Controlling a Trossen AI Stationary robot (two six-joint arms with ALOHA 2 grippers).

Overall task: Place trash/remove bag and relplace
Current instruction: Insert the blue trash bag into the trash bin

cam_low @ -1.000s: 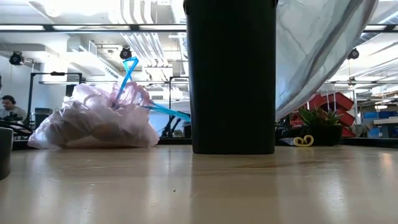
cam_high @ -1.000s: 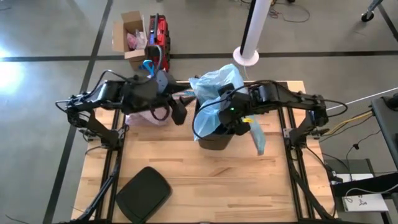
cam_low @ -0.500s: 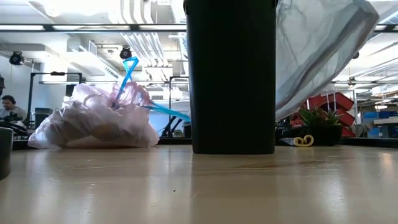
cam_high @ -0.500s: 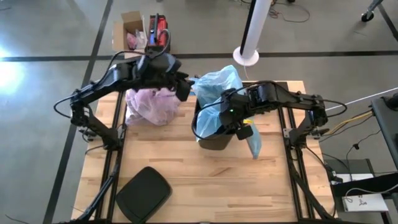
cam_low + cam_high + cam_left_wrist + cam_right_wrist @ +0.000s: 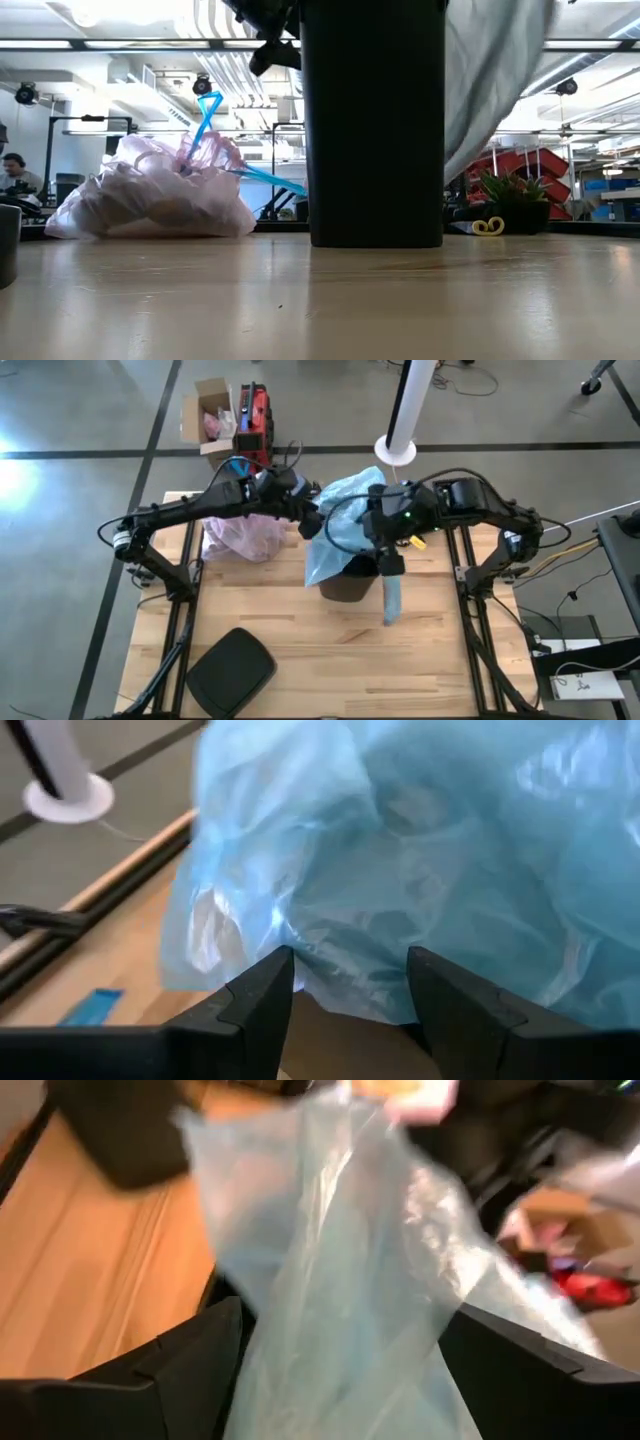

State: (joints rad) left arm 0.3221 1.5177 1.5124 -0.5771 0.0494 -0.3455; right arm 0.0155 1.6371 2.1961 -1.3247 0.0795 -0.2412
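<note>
At the near end of the light wooden table (image 5: pixel 330 660), a flat black rounded lid (image 5: pixel 231 671) lies well apart from the work, presumably set aside so the bin mouth stays free for relining.

Farther back, near the middle, stands the tall black plastic bin (image 5: pixel 372 120). A thin light blue translucent plastic bag (image 5: pixel 345 520) is draped over its top, with one tail hanging down the bin's side toward the near edge; it looks like the fresh liner, bunched and not yet spread around the rim.

Both arms meet over that bin. The right gripper (image 5: pixel 385 550) hovers above the bin mouth, its fingers (image 5: pixel 180 1370) spread wide with the blue film between them, grasping nothing that I can make out, so the bag seems free to settle. The left gripper (image 5: pixel 310 520) comes in from the other side, fingers (image 5: pixel 260 995) parted and just short of a fold of the blue plastic, likely lined up to pinch an edge and pull it open.

Beneath the left arm, toward the table's far left corner, sits the full pinkish-white translucent plastic bin liner (image 5: pixel 155 195), resting on the table with its blue drawstring (image 5: pixel 205 120) pulled up. Any trash is presumably inside it; none is visible loose.

On the floor past the table stands an open cardboard box (image 5: pixel 210 420).
</note>
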